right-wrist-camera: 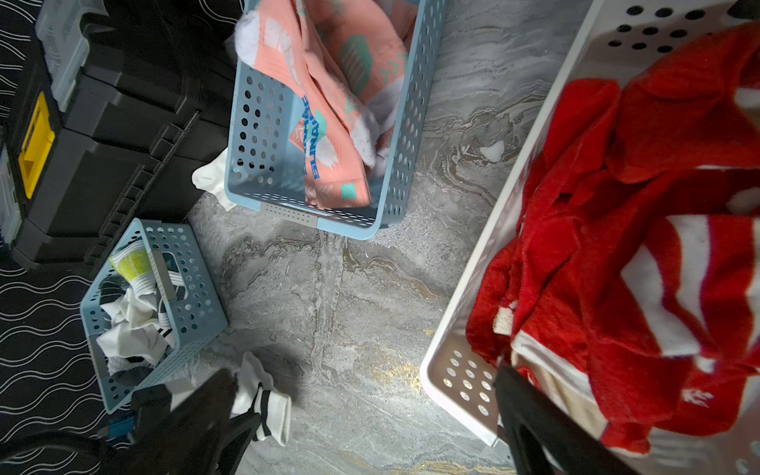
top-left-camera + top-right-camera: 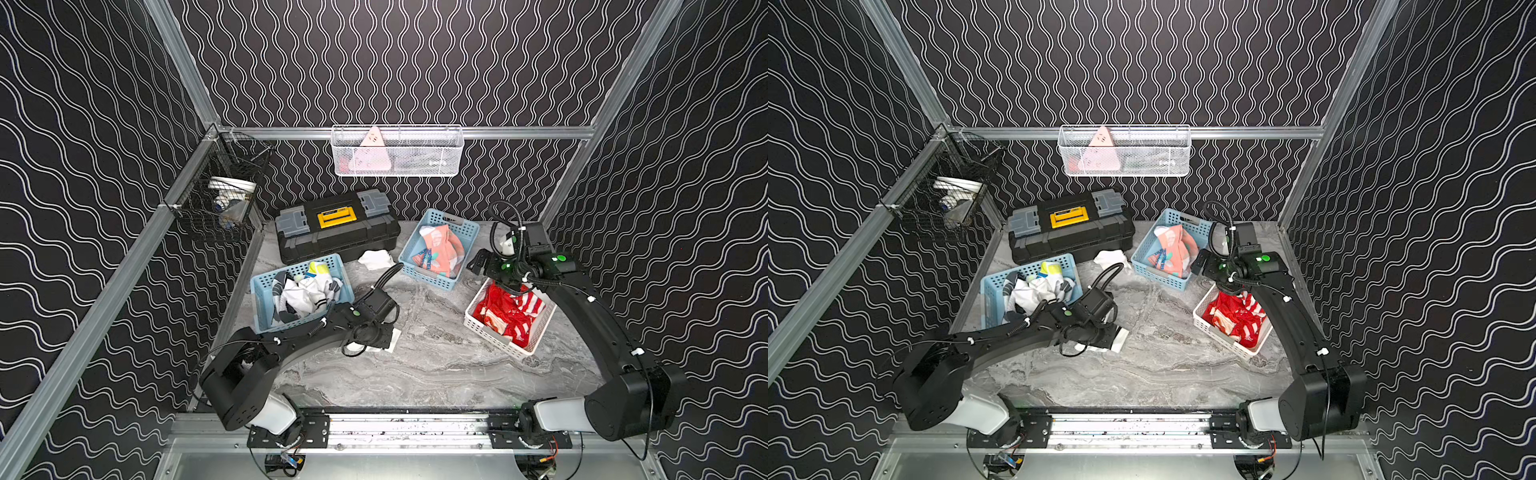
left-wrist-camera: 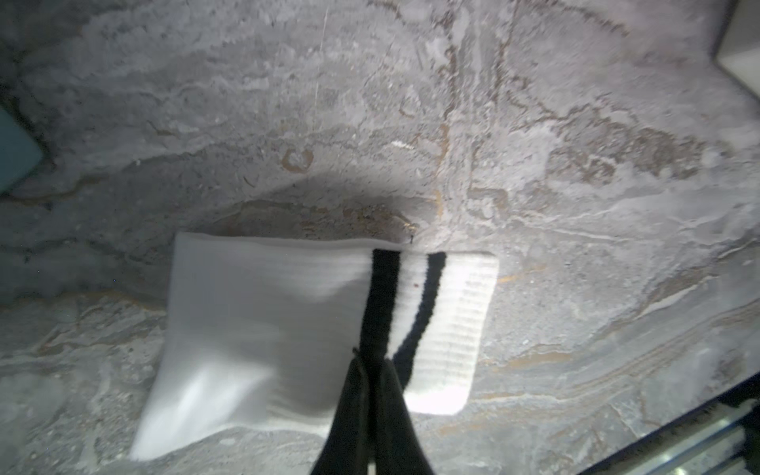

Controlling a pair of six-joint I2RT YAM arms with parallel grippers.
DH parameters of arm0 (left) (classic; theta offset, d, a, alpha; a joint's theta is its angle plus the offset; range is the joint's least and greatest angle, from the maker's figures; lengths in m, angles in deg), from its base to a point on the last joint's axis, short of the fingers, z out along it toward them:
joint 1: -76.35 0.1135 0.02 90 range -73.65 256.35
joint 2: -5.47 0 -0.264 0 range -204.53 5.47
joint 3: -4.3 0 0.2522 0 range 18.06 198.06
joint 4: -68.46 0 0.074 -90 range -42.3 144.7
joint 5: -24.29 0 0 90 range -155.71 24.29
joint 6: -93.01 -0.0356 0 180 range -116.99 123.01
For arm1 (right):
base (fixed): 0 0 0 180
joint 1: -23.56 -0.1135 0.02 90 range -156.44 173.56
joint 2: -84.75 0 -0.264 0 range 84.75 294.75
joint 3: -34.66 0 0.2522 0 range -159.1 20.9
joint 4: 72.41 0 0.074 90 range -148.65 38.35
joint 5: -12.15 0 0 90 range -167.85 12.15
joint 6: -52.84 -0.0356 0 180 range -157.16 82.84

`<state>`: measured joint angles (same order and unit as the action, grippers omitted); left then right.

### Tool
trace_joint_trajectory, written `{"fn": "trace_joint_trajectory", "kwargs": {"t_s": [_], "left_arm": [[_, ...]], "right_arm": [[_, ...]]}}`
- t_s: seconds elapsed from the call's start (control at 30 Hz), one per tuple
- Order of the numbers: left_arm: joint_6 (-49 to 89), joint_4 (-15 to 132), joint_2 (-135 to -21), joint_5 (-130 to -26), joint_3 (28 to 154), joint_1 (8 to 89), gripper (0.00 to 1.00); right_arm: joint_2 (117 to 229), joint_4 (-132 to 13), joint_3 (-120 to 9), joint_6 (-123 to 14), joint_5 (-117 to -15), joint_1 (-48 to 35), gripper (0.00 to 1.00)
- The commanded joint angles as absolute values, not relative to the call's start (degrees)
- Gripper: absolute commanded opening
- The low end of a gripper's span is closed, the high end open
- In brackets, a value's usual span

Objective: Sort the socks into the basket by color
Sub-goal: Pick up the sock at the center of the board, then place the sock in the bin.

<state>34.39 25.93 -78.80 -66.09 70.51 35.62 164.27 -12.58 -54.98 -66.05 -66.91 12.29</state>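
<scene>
We see left claw pinching white black-striped fabric sock; right claw spread wide, red fleecy socks just beside.

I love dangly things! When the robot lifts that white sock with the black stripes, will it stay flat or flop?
Probably flop: the striped sock is soft knit, pinched at one spot near its cuff by the left gripper, so the rest should droop. It looks thin, so likely light, and unlikely to roll.
</scene>
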Motion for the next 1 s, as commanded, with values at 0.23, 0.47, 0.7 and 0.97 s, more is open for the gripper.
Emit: {"fn": "trace_joint_trajectory", "kwargs": {"t_s": [0.23, 0.47, 0.7, 0.97], "left_arm": [[33.44, 14.08, -70.96, -62.70, 82.75, 35.95, 0.00], [29.77, 5.82, -70.87, -61.64, 94.07, 41.08, 0.00], [24.70, 3.81, -72.31, -63.67, 98.51, 52.19, 0.00], [18.57, 3.77, -74.84, -64.99, 96.47, 67.10, 0.00]], "right_arm": [[163.67, -11.90, -55.79, -65.46, -64.81, 11.96, 1.00], [163.85, -10.86, -57.33, -65.15, -63.80, 11.28, 1.00], [163.84, -10.39, -58.14, -64.78, -62.79, 10.55, 1.00], [163.59, -11.10, -56.72, -65.02, -61.03, 9.88, 1.00]]}}
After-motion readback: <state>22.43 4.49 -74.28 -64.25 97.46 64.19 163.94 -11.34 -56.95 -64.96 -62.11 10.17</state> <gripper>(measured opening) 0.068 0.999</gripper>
